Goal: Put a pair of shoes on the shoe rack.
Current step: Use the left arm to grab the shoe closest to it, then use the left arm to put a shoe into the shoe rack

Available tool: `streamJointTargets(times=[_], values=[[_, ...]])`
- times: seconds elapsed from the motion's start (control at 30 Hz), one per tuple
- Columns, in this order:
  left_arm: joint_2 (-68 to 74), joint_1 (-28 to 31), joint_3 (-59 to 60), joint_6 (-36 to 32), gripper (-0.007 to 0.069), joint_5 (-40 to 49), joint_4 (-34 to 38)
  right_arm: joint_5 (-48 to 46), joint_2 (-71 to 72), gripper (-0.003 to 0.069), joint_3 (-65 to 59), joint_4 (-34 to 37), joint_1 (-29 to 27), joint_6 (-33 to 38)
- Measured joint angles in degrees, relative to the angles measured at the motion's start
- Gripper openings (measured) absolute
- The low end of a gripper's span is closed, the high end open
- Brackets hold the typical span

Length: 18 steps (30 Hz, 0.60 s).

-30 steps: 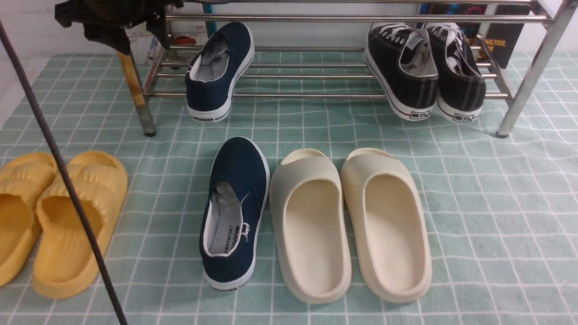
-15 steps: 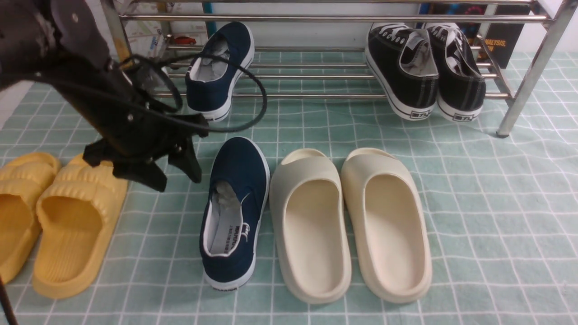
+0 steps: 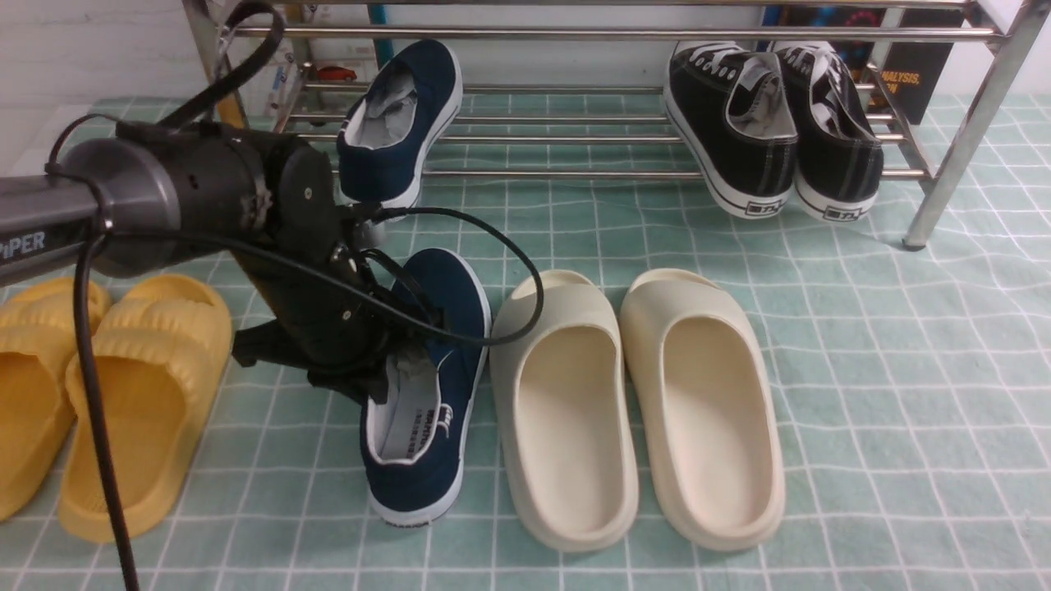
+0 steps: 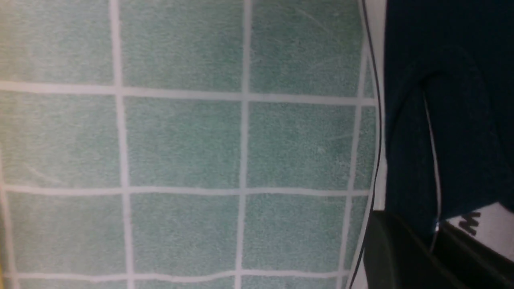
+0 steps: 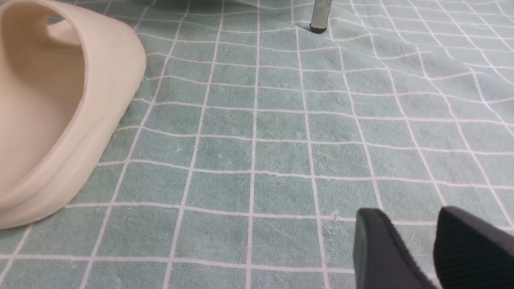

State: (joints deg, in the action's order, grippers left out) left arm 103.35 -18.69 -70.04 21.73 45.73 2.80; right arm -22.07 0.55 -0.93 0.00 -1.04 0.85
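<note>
One navy slip-on shoe [image 3: 400, 123] stands on the chrome shoe rack's [image 3: 624, 174] lowest bars at the left, heel toward me. The other navy shoe [image 3: 447, 287] lies on the green checked mat in front of the rack. My left gripper [image 3: 386, 373] is down at this shoe's left side by the opening. In the left wrist view the left gripper [image 4: 417, 241] is closed, with one finger outside and one inside the shoe's [image 4: 441, 120] side wall. My right gripper [image 5: 417, 224] is open and empty, low over bare mat, and out of the front view.
Two cream slides [image 3: 566, 410] lie right beside the floor shoe; one shows in the right wrist view [image 5: 48, 100]. Yellow slides [image 3: 139, 394] lie at the left. Black lace-up sneakers [image 3: 772, 123] fill the rack's right end. A rack leg [image 5: 319, 16] stands ahead of the right gripper.
My left arm has come down from near the rack's left end and moved right. Its gripper now pinches the floor shoe's left wall. The shoes have not moved.
</note>
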Motion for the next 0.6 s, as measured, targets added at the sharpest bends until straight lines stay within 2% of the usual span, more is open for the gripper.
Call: streamJointTargets(times=[0.13,0.23,0.4,0.6], values=[[-0.75,-0.05,-0.40,0.54,0.0009,1.20,-1.04,0.00,0.00,0.0246,0.00,0.00,0.00,0.00],[-3.76,0.00,-2.77,-0.83,0.0009,5.25,0.64,0.00,0.00,0.0246,0.00,0.00,0.00,0.00],[-7.63,0.04,-11.31,-2.66,0.0009,10.95,2.97,0.00,0.00,0.0246,0.00,0.00,0.00,0.00],[0.33,0.04,-25.94,-5.08,0.0009,12.81,7.74,0.00,0.00,0.0246,0.00,0.00,0.00,0.00]])
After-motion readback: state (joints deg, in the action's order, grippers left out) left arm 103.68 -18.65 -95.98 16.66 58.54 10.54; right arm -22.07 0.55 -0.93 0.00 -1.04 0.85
